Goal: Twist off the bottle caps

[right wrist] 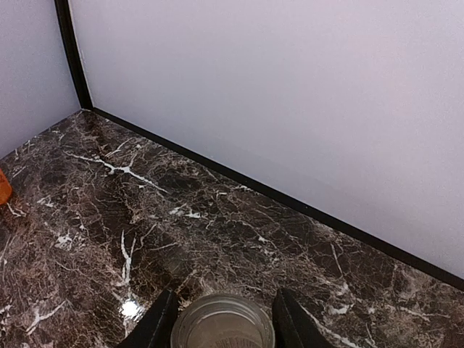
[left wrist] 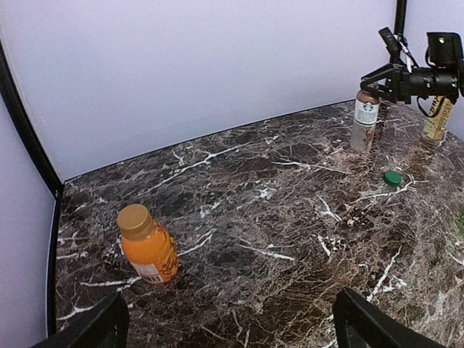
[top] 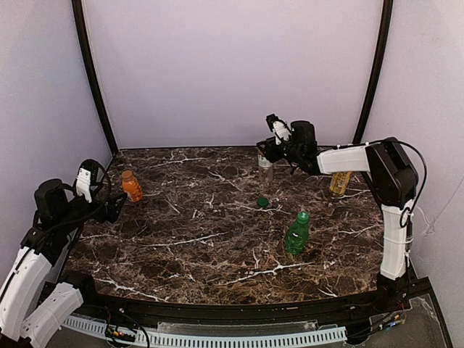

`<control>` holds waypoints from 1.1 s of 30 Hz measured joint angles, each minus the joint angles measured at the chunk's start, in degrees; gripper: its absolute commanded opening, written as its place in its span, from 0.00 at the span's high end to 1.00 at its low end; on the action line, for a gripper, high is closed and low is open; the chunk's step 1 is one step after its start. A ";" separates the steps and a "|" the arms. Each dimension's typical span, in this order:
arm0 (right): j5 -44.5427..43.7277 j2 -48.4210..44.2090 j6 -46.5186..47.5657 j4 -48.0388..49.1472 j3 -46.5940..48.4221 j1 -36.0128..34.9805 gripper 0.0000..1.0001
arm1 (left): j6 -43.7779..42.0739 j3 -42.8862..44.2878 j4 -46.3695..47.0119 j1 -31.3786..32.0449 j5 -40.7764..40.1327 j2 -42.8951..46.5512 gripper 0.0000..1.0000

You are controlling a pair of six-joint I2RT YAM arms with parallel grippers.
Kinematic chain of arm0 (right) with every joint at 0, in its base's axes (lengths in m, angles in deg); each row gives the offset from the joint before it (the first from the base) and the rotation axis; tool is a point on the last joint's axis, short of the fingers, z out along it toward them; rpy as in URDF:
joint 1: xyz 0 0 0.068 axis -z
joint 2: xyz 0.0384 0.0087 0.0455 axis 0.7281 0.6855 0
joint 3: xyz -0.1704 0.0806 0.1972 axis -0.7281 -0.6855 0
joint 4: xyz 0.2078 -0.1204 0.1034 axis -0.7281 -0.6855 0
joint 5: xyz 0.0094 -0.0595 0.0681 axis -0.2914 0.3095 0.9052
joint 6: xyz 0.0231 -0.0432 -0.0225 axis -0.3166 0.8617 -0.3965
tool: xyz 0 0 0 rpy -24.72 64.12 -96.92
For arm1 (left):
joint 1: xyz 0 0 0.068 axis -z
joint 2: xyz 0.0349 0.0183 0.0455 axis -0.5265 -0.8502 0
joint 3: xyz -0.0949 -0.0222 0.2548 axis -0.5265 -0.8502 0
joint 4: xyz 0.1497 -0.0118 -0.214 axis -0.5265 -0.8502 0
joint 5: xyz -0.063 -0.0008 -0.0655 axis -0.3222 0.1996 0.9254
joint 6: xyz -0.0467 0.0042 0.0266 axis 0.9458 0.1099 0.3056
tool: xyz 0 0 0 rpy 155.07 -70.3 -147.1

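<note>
I am holding the right jaws clamped on the brown cap of a clear glass bottle (top: 266, 172) at the marbled brown tabletop's (top: 188, 246) one o'clock, while the left jaws are gaping wide, empty. A small round dark green plastic cap (top: 262, 202) is lying loose at the bottle's six o'clock.

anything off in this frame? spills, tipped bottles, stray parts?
One stray item: a dark green cap lies loose on the marble table, not on any bottle. The bottle at the right gripper still has its brown cap on. All bottles stand upright; no spill visible.
</note>
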 measured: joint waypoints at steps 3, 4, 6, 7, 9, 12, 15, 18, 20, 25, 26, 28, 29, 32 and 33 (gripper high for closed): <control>0.17 -0.26 -0.17 3.74 -2.27 0.09 1.00 | 2.73 -2.23 0.90 -2.58 0.00 0.79 0.01; 0.20 -0.26 -0.20 4.48 -2.64 0.11 1.00 | 3.41 -2.73 1.07 -3.19 0.02 1.09 0.01; 0.20 -0.31 -0.20 5.46 -3.15 0.13 0.84 | 4.37 -3.37 1.42 -3.93 0.07 1.51 0.01; 0.22 -0.37 -0.20 5.81 -3.41 0.13 0.73 | 4.72 -3.56 1.57 -4.17 0.15 1.66 0.01; 0.22 -0.81 -0.24 6.05 -4.02 0.13 0.55 | 5.22 -3.65 1.88 -4.28 0.24 1.66 0.01; 0.09 -1.46 -0.59 5.88 -4.79 0.13 0.42 | 5.79 -3.63 2.10 -4.28 0.68 1.66 0.01; -0.59 -1.79 -0.52 4.63 -5.31 0.13 0.39 | 5.92 -3.63 2.51 -4.28 1.18 1.64 0.01; -1.01 -1.84 -0.59 3.32 -5.38 0.13 0.36 | 6.03 -3.63 2.91 -4.28 1.73 1.49 0.01; -1.11 -1.97 -0.57 2.40 -5.38 0.13 0.32 | 6.08 -3.63 3.17 -4.28 2.03 1.29 0.01; -1.22 -2.27 -0.17 0.11 -4.85 0.13 0.01 | 6.60 -3.41 3.34 -4.28 2.21 0.17 0.01; -1.40 -2.49 -0.09 -0.63 -4.59 0.13 0.01 | 6.73 -3.08 3.15 -4.28 1.79 -0.42 0.02; -1.64 -3.52 0.09 -2.05 -4.42 0.13 0.01 | 6.64 -1.31 2.16 -4.28 0.37 -2.84 0.02; -1.70 -4.17 0.13 -2.38 -4.39 0.13 0.01 | 6.34 0.20 1.16 -4.28 -0.31 -4.74 0.02; -2.08 -6.82 0.35 -3.85 -3.82 0.13 0.01 | 3.96 7.56 -4.17 -4.28 -2.75 -12.07 0.01; -2.08 -7.89 0.35 -4.50 -3.37 0.13 0.01 | 2.60 11.10 -7.21 -4.28 -3.21 -15.32 0.01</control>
